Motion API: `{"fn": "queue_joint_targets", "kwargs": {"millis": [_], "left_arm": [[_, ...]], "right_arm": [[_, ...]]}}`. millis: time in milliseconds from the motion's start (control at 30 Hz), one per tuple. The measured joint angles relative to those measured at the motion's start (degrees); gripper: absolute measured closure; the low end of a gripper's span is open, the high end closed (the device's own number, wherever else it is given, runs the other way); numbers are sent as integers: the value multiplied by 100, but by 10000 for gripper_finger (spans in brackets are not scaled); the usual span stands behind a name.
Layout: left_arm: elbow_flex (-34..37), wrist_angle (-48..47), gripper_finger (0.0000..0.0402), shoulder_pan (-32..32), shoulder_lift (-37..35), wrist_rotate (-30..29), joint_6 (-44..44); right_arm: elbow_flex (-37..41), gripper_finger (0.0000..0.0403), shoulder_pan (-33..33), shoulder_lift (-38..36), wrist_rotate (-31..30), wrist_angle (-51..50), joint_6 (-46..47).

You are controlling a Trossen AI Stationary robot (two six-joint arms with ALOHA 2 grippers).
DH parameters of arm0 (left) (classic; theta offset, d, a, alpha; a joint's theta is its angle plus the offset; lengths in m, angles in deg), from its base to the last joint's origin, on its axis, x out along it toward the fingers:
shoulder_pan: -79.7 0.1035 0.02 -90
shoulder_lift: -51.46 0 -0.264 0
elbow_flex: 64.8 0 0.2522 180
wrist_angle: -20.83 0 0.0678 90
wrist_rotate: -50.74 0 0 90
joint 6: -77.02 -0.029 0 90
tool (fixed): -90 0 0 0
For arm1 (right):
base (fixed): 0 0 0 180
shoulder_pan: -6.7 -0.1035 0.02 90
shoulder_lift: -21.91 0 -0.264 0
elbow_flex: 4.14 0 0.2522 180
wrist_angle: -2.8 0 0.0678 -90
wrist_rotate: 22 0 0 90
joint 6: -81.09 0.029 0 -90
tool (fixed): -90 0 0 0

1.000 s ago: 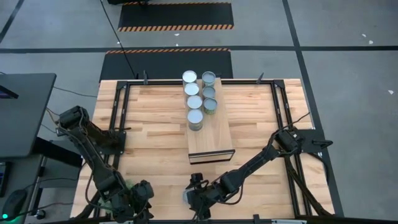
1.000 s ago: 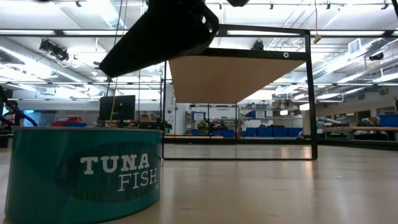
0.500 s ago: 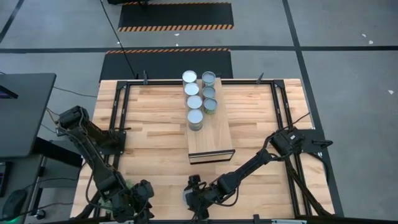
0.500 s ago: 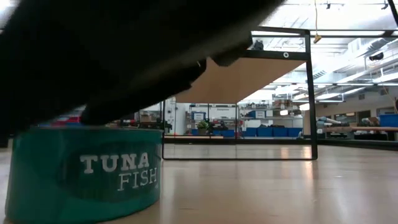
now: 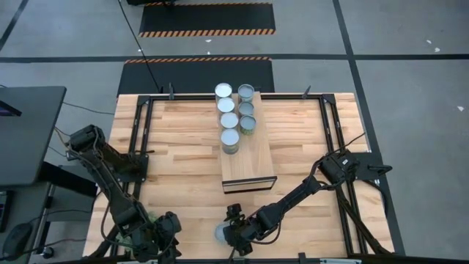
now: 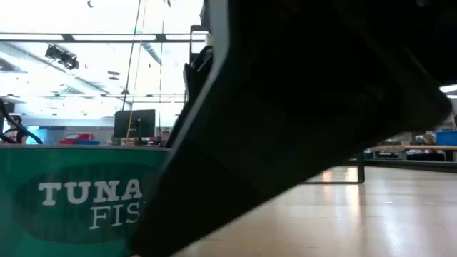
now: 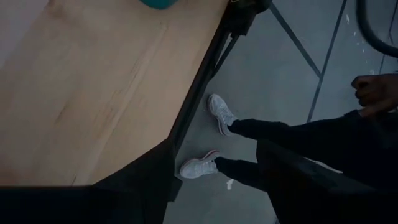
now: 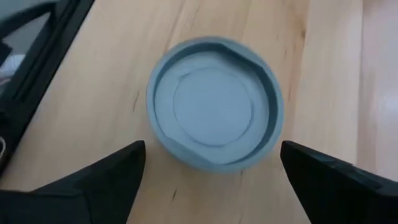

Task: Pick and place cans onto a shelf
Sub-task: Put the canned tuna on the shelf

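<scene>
Straddling a can (image 8: 214, 102) (teal-labelled in low view), right hand (image 8: 211, 180) spread.

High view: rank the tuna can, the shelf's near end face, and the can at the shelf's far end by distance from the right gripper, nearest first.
1. Tuna can: at the table's near edge, right beside the right gripper.
2. Shelf end face: mid-table, facing the gripper.
3. Farthest silvery can: at the shelf's far end, by the table's back edge.

We identify an industrial lab or workshop: grey concrete floor (image 5: 410, 66), hazard-striped mats (image 5: 207, 20), ceiling strip lights (image 6: 64, 41), blue storage bins (image 6: 446, 137).
</scene>
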Motion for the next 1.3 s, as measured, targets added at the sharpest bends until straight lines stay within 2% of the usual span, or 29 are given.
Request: {"fn": "queue_joint_targets", "kwargs": {"millis": [533,733,933,1300], "left_arm": [[0,5,171,0,0,-44,-17],[0,2,171,0,0,-64,-30],[0,5,171,0,0,-92,-30],[0,8,171,0,0,-176,-14]], "right_arm": [[-74,29,-22,-296,-38,-122,13],[-81,28,24,-387,287,-124,154],[-81,10,86,-387,516,-126,269],[-77,4,120,-376,251,831,-177]]}}
